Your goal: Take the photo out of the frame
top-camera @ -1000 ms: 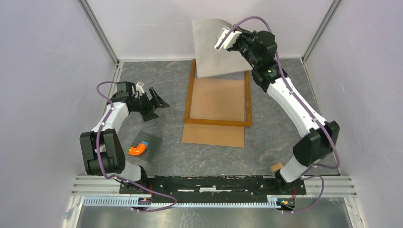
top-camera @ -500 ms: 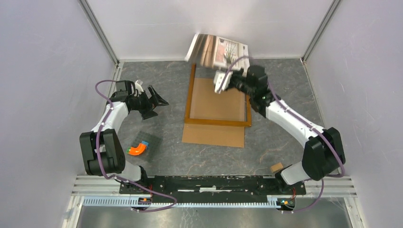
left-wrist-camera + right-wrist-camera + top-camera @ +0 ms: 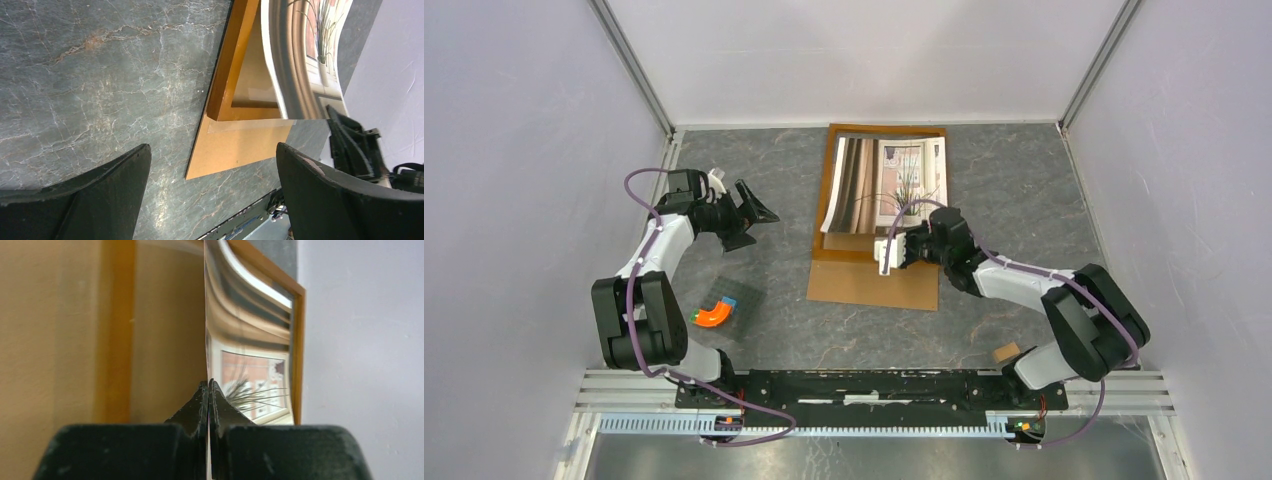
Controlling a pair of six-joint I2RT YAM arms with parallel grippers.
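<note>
The photo [image 3: 884, 185] lies face up and bowed over the frame [image 3: 822, 215], free of it, its near edge pinched between the right fingers [image 3: 195, 407]. The left fingers [image 3: 100, 185] gape wide and empty. What seems left is laying it on the table [image 3: 744, 170] and letting go.

White-shelled arms [image 3: 1024, 282], bulky black joints [image 3: 636, 322], looping purple cables [image 3: 630, 185], black tapering fingers [image 3: 320, 200], white wrist housing [image 3: 886, 252]

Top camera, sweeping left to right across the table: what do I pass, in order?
orange block → left gripper → photo → tan scrap. Frame and right gripper left out: they overlap the photo.
</note>
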